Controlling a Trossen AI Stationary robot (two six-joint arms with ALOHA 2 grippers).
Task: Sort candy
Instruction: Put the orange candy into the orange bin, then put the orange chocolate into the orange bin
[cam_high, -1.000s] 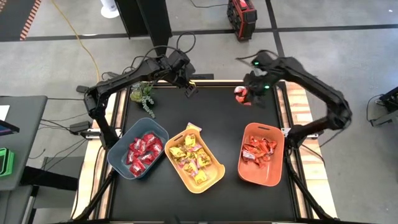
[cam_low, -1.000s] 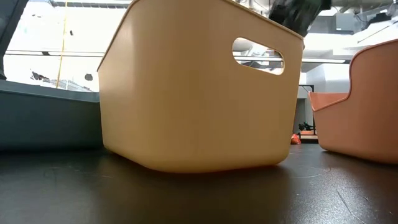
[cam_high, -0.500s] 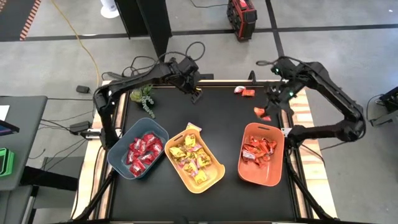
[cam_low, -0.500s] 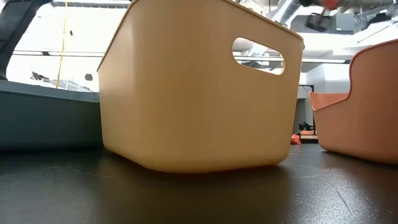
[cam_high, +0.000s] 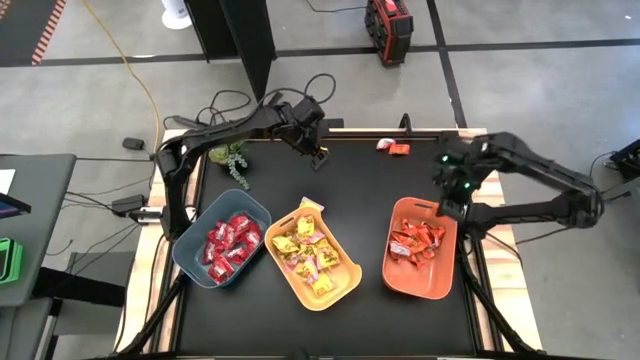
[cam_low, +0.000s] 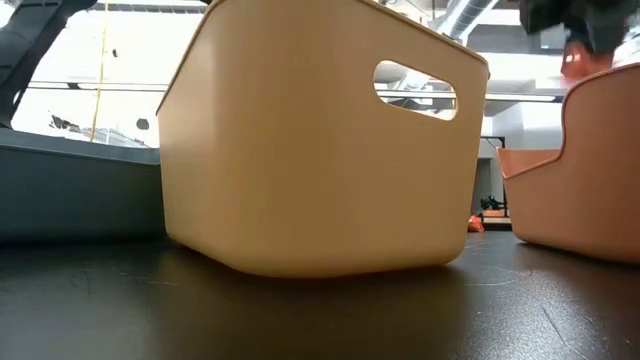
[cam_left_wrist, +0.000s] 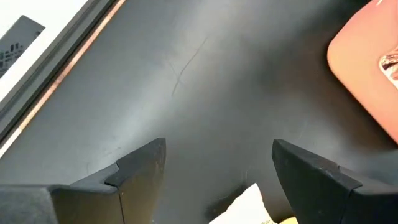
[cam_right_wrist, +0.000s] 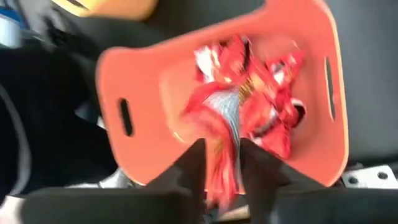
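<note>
Three bins stand in a row near the table's near edge. The blue-grey bin (cam_high: 221, 240) holds deep red candy. The yellow bin (cam_high: 312, 255) holds yellow candy, and the orange bin (cam_high: 420, 250) holds orange-red candy (cam_right_wrist: 267, 118). My right gripper (cam_high: 449, 205) hangs over the orange bin's far rim (cam_right_wrist: 155, 62), opening to release an orange-red candy (cam_right_wrist: 221, 163). My left gripper (cam_high: 319, 156) is open above bare mat near the far edge (cam_left_wrist: 217, 168). Two orange-red candies lie loose at the far edge, and a pale wrapper (cam_high: 311, 205) lies by the yellow bin's far rim. My right gripper releases one orange-red candy (cam_right_wrist: 217, 177) from between its two fingers (cam_right_wrist: 193, 165), coming from above and pointing down. The candy is lifted clear and sticks out past the fingertips, above the candy lying in the orange bin. In the low view it shows as an orange patch (cam_low: 573, 62) under the gripper.
A green plant sprig (cam_high: 233, 155) lies at the table's far left corner. The table's raised frame (cam_left_wrist: 56, 81) runs close beside my left gripper. Bare black mat spreads between the bins and the far edge. In the low view the yellow bin's wall (cam_low: 320, 150) fills the middle.
My right gripper has carried the orange-red candy from the far edge toward the near and right edges. It now hangs over the orange bin's far rim. My left gripper has drifted a little rightward and nearer along the far edge, staying open.
</note>
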